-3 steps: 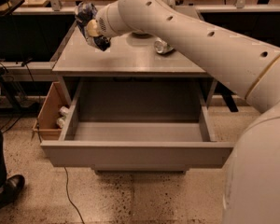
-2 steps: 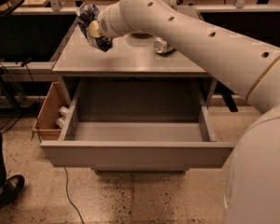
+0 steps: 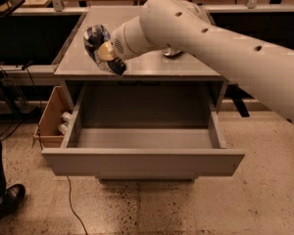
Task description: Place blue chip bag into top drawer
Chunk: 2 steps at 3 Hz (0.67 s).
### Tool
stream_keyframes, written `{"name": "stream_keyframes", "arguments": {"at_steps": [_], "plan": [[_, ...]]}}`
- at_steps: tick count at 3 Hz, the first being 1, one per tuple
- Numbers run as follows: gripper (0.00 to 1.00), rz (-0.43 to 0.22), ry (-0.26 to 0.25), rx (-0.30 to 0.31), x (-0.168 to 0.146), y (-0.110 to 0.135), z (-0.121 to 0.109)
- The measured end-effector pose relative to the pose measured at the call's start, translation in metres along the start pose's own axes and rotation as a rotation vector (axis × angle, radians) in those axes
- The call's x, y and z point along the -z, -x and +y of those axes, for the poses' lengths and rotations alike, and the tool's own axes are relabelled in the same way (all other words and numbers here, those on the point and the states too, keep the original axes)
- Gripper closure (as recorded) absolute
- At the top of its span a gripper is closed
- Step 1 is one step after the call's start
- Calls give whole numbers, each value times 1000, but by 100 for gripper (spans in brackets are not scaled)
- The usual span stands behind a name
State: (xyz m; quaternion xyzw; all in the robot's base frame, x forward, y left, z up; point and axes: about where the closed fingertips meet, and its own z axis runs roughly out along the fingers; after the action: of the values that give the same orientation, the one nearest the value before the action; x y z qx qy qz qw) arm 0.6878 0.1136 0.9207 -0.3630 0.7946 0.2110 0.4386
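Observation:
My gripper [image 3: 104,53] is shut on the blue chip bag [image 3: 94,38], a crumpled dark blue foil bag with silver marks. It holds the bag in the air above the front left part of the grey table top [image 3: 137,62]. The top drawer [image 3: 142,161] stands pulled wide open below the table's front edge, with nothing visible inside. The bag is above and just behind the drawer's back left corner. My white arm [image 3: 210,33] reaches in from the right across the table.
A brown wooden box [image 3: 49,119] with small bottles stands on the floor left of the drawer. A silver can [image 3: 172,52] sits on the table, partly hidden by my arm. A person's shoe [image 3: 7,197] is at the bottom left. A cable runs over the floor.
My gripper has moved forward and down with the blue chip bag, from the table's far left toward its front edge above the open drawer.

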Motion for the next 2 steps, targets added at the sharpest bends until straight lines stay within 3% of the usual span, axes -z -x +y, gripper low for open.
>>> {"name": "stream_keyframes", "arguments": {"at_steps": [1, 2], "plan": [[100, 41, 48, 9, 43, -44, 34], [100, 105, 75, -27, 87, -103, 43]]}}
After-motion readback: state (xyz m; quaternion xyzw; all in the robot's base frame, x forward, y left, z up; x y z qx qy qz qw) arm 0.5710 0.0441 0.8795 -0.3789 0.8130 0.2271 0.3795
